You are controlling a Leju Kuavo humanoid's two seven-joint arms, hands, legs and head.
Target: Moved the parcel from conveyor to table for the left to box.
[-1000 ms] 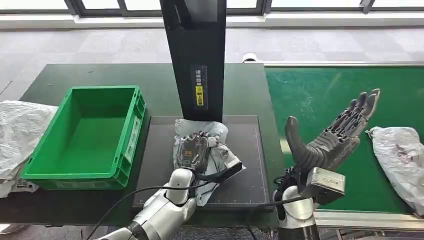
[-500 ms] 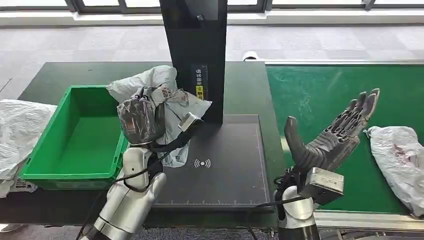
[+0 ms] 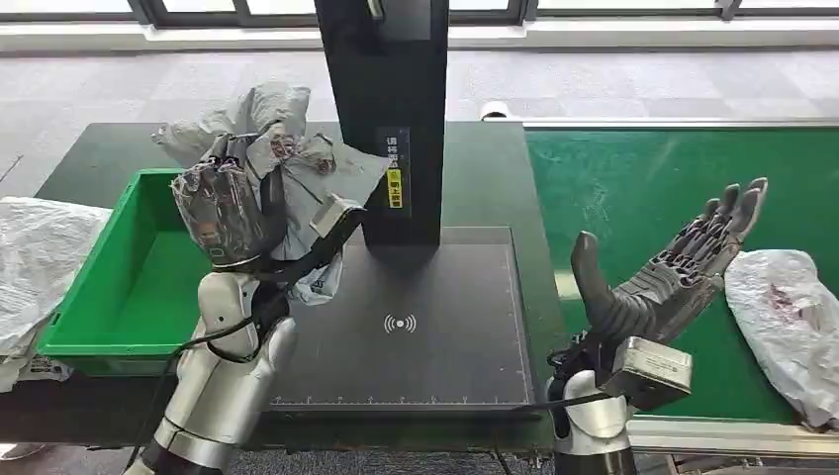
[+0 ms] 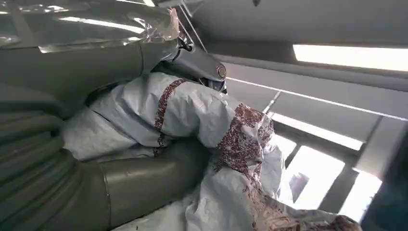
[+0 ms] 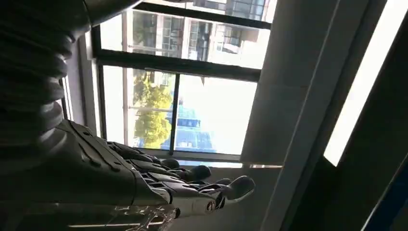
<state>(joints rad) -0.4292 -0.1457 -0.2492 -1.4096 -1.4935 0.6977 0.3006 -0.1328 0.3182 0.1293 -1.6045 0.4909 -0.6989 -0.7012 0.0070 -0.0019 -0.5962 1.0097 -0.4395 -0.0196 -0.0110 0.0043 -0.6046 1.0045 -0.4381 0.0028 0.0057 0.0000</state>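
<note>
L hand (image 3: 226, 213) grips the parcel (image 3: 287, 148), a crumpled grey-white bag w/ dark red print, lifted off the table (image 3: 475, 168) and held above the right rim of the green box (image 3: 119, 297), just left of the black post (image 3: 386, 109). Wrist cam: thumb and fingers (image 4: 144, 178) wrapped round the bag's folds (image 4: 192, 110). R hand (image 3: 673, 272) spread wide, palm up, holding nothing, over the conveyor's (image 3: 633, 188) left edge near the front. A second bag (image 3: 792, 327) lies on the belt by its right edge, just beside the R fingertips, not touching as far as I can tell. Black scan pad (image 3: 425, 336) w/ a white signal mark sits at the table's front edge by the post foot. More bags (image 3: 35, 267) lie at the table's left edge, against the box.
</note>
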